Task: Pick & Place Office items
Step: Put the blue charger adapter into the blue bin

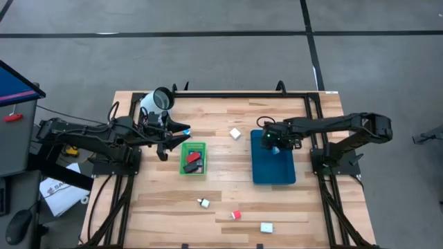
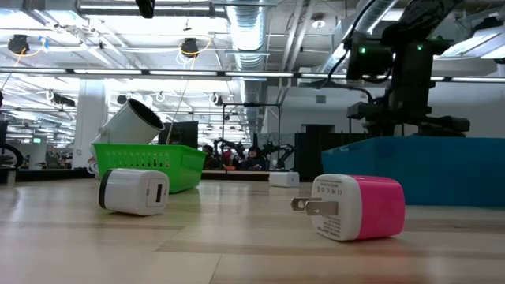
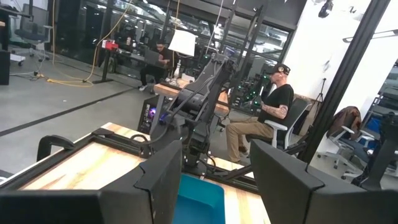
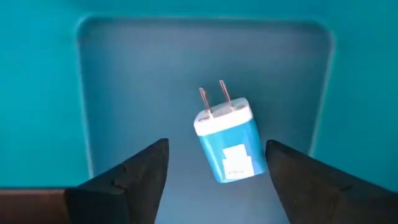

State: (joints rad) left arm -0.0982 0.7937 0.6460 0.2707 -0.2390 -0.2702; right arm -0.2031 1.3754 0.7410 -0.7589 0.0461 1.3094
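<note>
My right gripper (image 1: 274,146) hangs open over the dark blue tray (image 1: 273,169). In the right wrist view a blue-and-white plug adapter (image 4: 227,140) is just being let go above the tray floor between the open fingers (image 4: 144,167), against the right-hand one. My left gripper (image 1: 181,132) is open and level at the far edge of the green tray (image 1: 185,169), which holds a red item (image 1: 196,146) and a black item (image 1: 193,160). A white block (image 1: 235,133), a small white-and-black item (image 1: 203,203), a red item (image 1: 236,215) and a white one (image 1: 266,227) lie loose on the table.
A white cylinder (image 1: 160,100) with a dark opening lies on its side behind the green tray. In the low view a white adapter (image 2: 134,192) and a pink adapter (image 2: 357,207) lie close to the camera. A seated person (image 3: 267,115) shows beyond the table.
</note>
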